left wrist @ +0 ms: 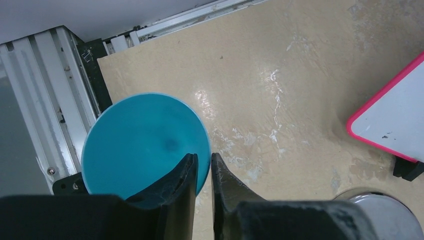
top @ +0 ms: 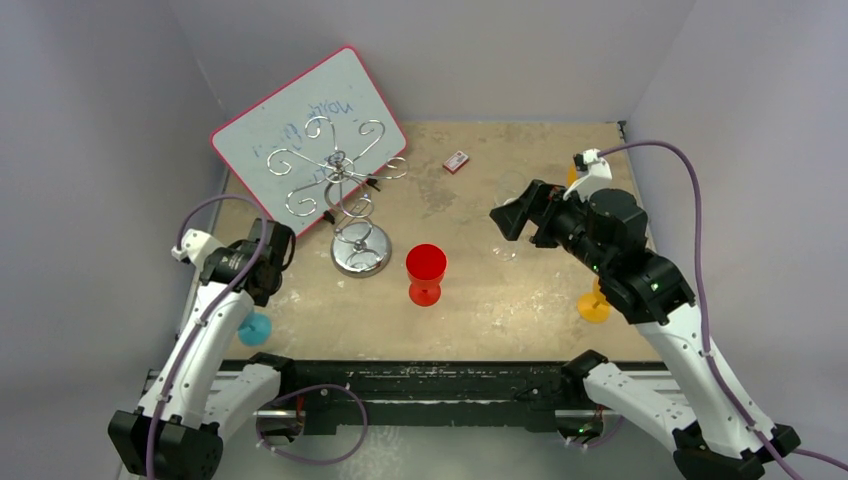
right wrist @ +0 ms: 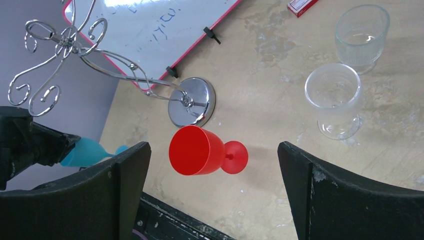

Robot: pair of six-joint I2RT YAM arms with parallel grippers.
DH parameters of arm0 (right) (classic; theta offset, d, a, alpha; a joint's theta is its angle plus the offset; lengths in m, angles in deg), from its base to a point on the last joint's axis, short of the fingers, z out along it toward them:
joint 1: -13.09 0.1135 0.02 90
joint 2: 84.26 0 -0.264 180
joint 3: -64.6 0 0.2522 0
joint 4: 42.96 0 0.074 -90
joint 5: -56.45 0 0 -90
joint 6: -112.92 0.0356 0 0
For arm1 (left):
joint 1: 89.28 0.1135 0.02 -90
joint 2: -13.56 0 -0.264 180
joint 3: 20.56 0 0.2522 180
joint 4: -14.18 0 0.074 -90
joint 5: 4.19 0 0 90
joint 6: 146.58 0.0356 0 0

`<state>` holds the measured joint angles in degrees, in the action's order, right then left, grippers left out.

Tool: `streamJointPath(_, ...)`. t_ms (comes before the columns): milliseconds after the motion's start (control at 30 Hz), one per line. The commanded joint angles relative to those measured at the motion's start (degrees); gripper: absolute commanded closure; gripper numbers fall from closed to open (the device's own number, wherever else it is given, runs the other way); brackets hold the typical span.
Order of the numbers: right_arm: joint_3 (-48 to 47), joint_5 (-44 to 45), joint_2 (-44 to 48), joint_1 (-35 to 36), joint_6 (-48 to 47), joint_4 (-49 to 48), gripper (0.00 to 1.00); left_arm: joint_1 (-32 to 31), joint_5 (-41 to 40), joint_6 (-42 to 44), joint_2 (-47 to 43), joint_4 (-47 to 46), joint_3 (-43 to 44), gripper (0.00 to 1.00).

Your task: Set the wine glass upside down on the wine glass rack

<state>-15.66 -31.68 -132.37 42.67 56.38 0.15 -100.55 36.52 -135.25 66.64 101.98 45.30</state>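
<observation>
I read the blue wine glass (left wrist: 140, 145) upright, its rim between the left gripper (left wrist: 202, 159) fingers; the silver wine glass rack (top: 340, 190) stands upright to the gripper's right.

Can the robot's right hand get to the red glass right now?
Probably yes. The right hand is wide open, and the red glass stands by itself on the table with nothing between them. The wire rack is beside it, not in the way.

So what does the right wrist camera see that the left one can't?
Right wrist only: the red plastic goblet, a smooth clear glass cup, a ribbed clear glass cup, the small red box and the silver wire rack's curly arms. Left wrist only: the ribbed pale metal frame. Both: the teal plastic wine glass, the pink-framed whiteboard and the rack's shiny round base.
</observation>
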Motion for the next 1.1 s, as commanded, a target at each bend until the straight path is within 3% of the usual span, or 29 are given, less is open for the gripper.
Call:
streamJointPath(0, -1.5, -0.04, -0.1, 0.21, -1.93, -1.14, 0.0, 0.43, -2.1, -1.42, -1.59, -0.06, 0.61, 0.89)
streamJointPath(100, -1.65, 0.63, 0.23, 0.21, -2.16, -0.38, 0.0, 0.45, -2.26, -1.3, -2.07, 0.91, 1.79, 1.0)
streamJointPath(433, -4.49, 5.23, 0.97, 0.21, -4.59, 3.58, 0.0, 0.41, -1.76, 4.98, -4.57, 4.26, 8.31, 1.0)
streamJointPath(600, -4.48, 5.02, 3.16, 0.21, -7.53, 1.86, 0.0, 0.37, 5.15, 13.72, -5.06, 2.94, 12.48, 1.0)
streamJointPath(800, -3.72, -7.61, 4.64, 0.21, -11.6, -4.73, 0.03, 0.43, 17.47, 24.7, -6.9, -1.22, 14.57, 1.0)
streamJointPath(1067, 0.25, -16.09, 2.54, 0.21, -8.35, -9.66, 0.04, 0.39, 27.29, 35.49, -9.27, -1.31, 18.57, 1.0)
